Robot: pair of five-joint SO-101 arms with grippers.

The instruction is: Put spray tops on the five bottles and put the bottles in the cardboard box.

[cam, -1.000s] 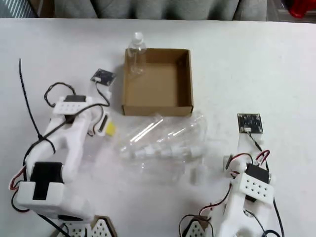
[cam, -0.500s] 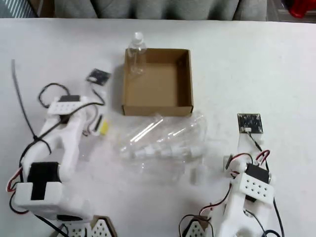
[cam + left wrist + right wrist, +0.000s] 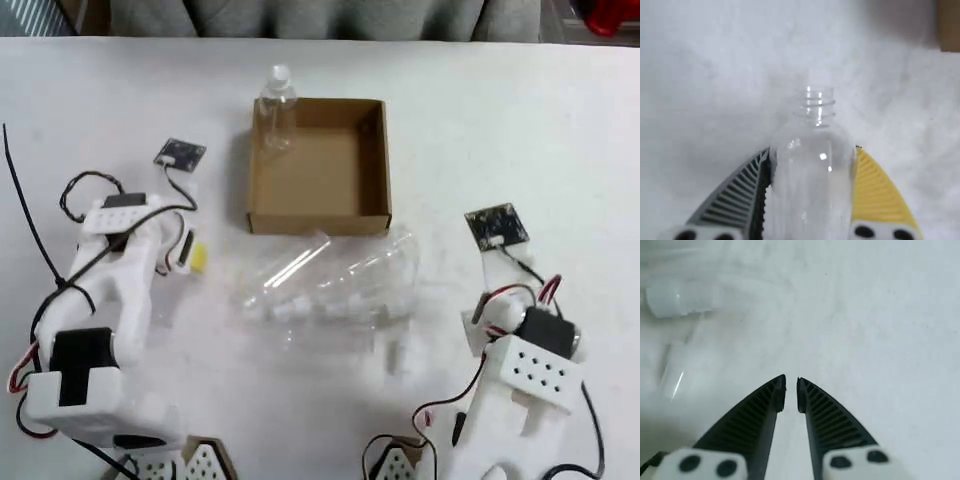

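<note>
The left gripper (image 3: pixel 812 152) is clamped on a clear plastic bottle (image 3: pixel 815 170) with a bare threaded neck and no top, its grey and yellow fingers (image 3: pixel 875 190) pressed against the bottle's two sides. In the high view this left gripper (image 3: pixel 190 254) has drawn away to the left over the last second, farther from the heap of clear bottles and white spray tops (image 3: pixel 330 280) that lies on the white table (image 3: pixel 520 120) just in front of the brown cardboard box (image 3: pixel 318 222). One clear capped bottle (image 3: pixel 275 105) stands upright at the box's far left corner, as before. The right arm, motionless until half a second ago, has swung to its right. The right gripper (image 3: pixel 791 382) hangs over bare table, its black jaws nearly together and holding nothing, with a white spray top (image 3: pixel 682 297) lying near it.
</note>
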